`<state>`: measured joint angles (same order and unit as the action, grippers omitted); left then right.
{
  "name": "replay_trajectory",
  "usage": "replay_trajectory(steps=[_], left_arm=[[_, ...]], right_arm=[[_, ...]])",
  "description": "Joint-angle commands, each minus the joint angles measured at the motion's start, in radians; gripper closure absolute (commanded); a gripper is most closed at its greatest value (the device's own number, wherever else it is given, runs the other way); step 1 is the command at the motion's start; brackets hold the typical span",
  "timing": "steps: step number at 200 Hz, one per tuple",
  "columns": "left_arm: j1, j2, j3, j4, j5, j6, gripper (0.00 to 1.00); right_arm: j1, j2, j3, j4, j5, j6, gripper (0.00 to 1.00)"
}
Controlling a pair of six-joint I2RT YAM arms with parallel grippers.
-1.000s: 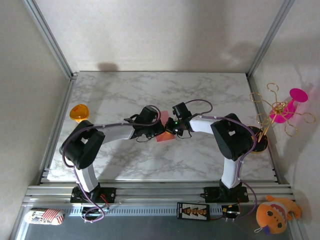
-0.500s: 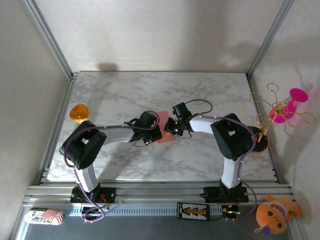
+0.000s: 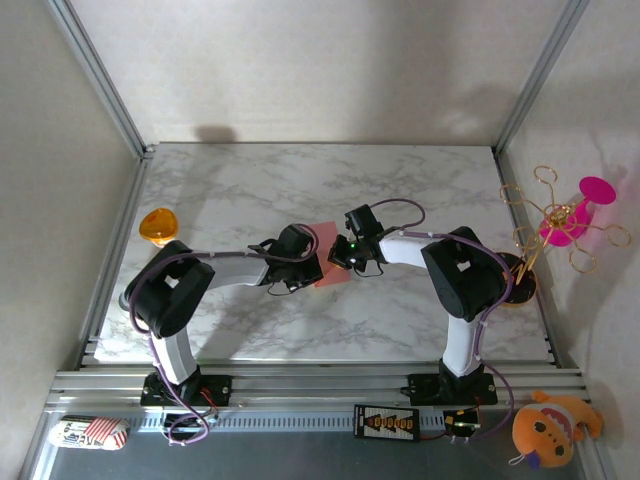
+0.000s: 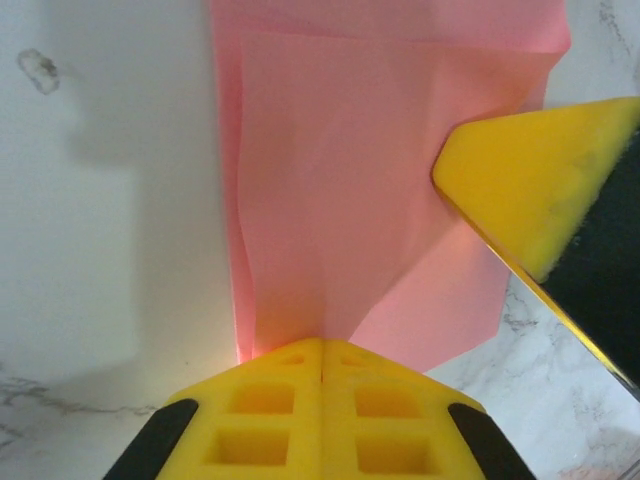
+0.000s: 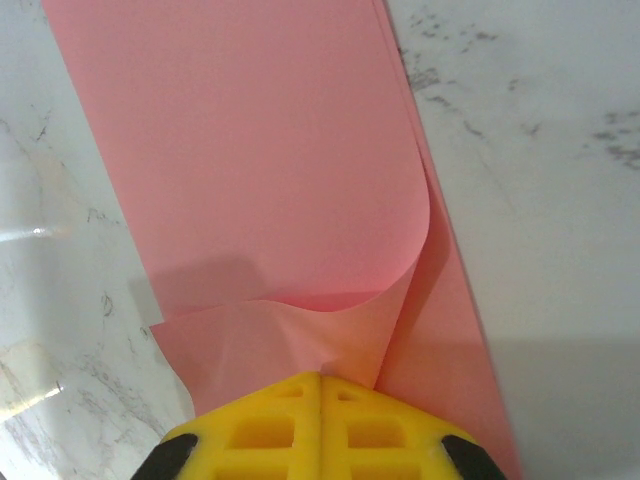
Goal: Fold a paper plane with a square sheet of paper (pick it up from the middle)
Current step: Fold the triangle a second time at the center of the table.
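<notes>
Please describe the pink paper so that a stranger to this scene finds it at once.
On the marble table, look at the middle, where the left gripper and the right gripper meet. Both are shut on a thin, partly folded sheet of paper. Its salmon-pink colour separates it from the orange disc at the left edge and the magenta toy at the right.

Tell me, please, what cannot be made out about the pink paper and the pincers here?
Top view: the left arm and right arm cover most of the sheet of paper; outline unclear.
Left wrist view: the left pincer hides the paper's near edge; the frame's top cuts its far end.
Right wrist view: the right pincer hides where the curled flap ends.
</notes>
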<state>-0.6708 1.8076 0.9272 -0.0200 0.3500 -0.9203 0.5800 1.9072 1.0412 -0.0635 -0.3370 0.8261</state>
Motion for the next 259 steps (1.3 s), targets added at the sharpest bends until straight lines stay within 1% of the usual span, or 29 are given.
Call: replay_trajectory(steps=[1,58,77,108,127,149,205,234,259], left_arm=[[-0.003,0.018,-0.019,-0.038,-0.033,-0.002,0.98],[-0.002,0.021,-0.031,-0.058,-0.049,0.007,0.99],[-0.003,0.021,-0.033,-0.057,-0.049,0.008,1.00],[-0.002,0.021,-0.032,-0.057,-0.045,0.013,1.00],[-0.003,0.021,-0.031,-0.057,-0.043,0.015,1.00],[-0.003,0.022,-0.031,-0.057,-0.041,0.017,1.00],[-0.003,0.023,-0.034,-0.060,-0.042,0.018,1.00],[-0.003,0.025,-0.061,-0.050,-0.049,0.000,1.00],[-0.002,0.029,-0.093,-0.036,-0.050,-0.012,1.00]], right_arm=[[-0.005,0.073,-0.031,-0.099,0.061,0.007,0.97],[-0.007,0.062,-0.026,-0.092,0.048,0.000,0.98],[-0.017,0.022,-0.019,-0.052,0.012,-0.026,0.97],[-0.020,-0.063,-0.002,0.007,-0.032,-0.119,0.97],[-0.019,-0.057,-0.010,0.031,-0.091,-0.154,0.97],[-0.009,-0.027,-0.002,0.019,-0.118,-0.179,0.97],[-0.014,0.039,0.049,-0.046,-0.059,-0.212,0.97],[-0.055,0.060,0.058,-0.051,-0.031,-0.221,0.97],[-0.111,0.061,0.056,-0.028,-0.008,-0.229,0.97]])
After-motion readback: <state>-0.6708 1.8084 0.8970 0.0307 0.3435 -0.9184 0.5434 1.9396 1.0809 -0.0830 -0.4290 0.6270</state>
